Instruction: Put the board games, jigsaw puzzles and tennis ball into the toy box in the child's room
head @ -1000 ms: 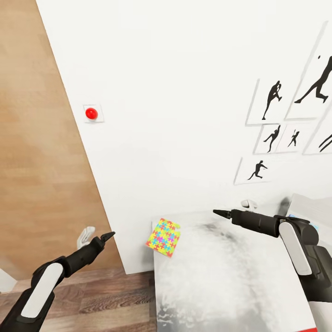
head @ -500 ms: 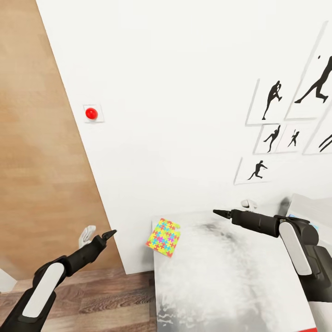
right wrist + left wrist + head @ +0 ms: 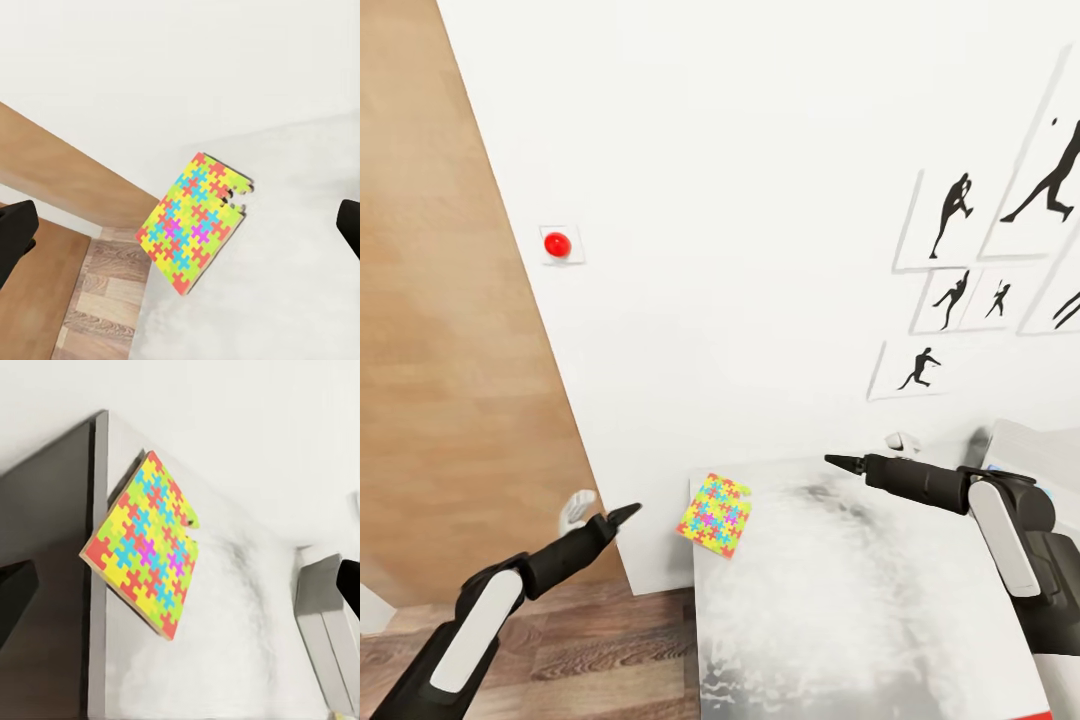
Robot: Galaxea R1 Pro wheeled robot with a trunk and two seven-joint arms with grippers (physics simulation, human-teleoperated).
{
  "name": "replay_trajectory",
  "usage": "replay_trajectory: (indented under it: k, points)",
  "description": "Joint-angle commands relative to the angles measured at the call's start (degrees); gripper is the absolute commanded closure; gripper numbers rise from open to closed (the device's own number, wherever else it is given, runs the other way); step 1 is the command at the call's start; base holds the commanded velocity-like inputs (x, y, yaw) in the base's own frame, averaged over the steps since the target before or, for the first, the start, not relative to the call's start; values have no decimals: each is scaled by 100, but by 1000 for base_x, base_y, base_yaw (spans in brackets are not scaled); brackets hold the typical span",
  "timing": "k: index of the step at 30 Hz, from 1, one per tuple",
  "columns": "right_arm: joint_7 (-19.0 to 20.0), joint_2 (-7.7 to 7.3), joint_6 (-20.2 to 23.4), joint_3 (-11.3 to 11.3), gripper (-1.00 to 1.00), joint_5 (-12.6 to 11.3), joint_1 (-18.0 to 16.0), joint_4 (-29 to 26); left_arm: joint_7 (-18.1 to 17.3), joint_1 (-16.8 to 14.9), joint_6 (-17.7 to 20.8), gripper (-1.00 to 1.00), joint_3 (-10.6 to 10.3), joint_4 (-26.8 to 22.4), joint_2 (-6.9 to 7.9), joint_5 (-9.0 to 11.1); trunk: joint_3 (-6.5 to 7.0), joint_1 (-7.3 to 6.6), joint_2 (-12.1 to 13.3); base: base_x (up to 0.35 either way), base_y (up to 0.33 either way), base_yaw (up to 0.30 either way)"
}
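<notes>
- Head view: compared with a second earlier, the left claw (image 3: 622, 516) had moved toward the robot's right, closer to the far left corner of the surface (image 3: 860, 600). The right claw (image 3: 843, 462) had barely shifted, hanging over the far part of the grey top. Both claws showed as a single dark point, so how far either stood open could not be told; neither held anything.
- Head view, count: one jigsaw puzzle (image 3: 714, 514) lay at the surface's far left corner, one corner overhanging the edge. One red round button (image 3: 557, 244) sat on the white wall. Six black sports-silhouette pictures (image 3: 950, 218) hung on the wall to the right. A pale grey bin's rim (image 3: 1028, 448) showed at the right, behind the right arm.
- Left wrist view: one jigsaw puzzle (image 3: 145, 548) lay on the pale top, overhanging its dark side; a dark fingertip (image 3: 15, 594) showed at each side edge, nothing gripped.
- Right wrist view: the same single jigsaw puzzle (image 3: 194, 220) lay at the surface's edge above the wood plank floor (image 3: 101, 300); two dark fingertips (image 3: 13, 238) stood well apart at the frame's sides, empty.
</notes>
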Motion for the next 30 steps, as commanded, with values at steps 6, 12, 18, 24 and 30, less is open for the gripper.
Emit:
replay_trajectory:
  k: [6, 12, 18, 24, 30]
  points:
    - [59, -5, 23, -9, -100, 43, -4, -1, -151, -132, 50, -100, -78, 126, 18, -21, -120, 135, -254, 0, 0, 0]
    - [63, -6, 23, -10, -100, 42, -3, -8, -487, -399, 75, -100, -118, 525, 26, -56, -228, 267, -495, 0, 0, 0]
    - [64, -11, 23, -10, -100, 42, -3, -27, -741, -548, 82, -100, -129, 778, 69, -73, -335, 399, -735, 0, 0, 0]
    - [65, 9, 23, 6, -100, 42, 3, -45, -984, -615, 90, -100, -129, 893, 225, -36, -443, 531, -976, 0, 0, 0]
    - [65, 29, 23, 14, -100, 42, 5, -51, -1184, -631, 93, -100, -125, 926, 333, -23, -551, 662, -1217, 0, 0, 0]
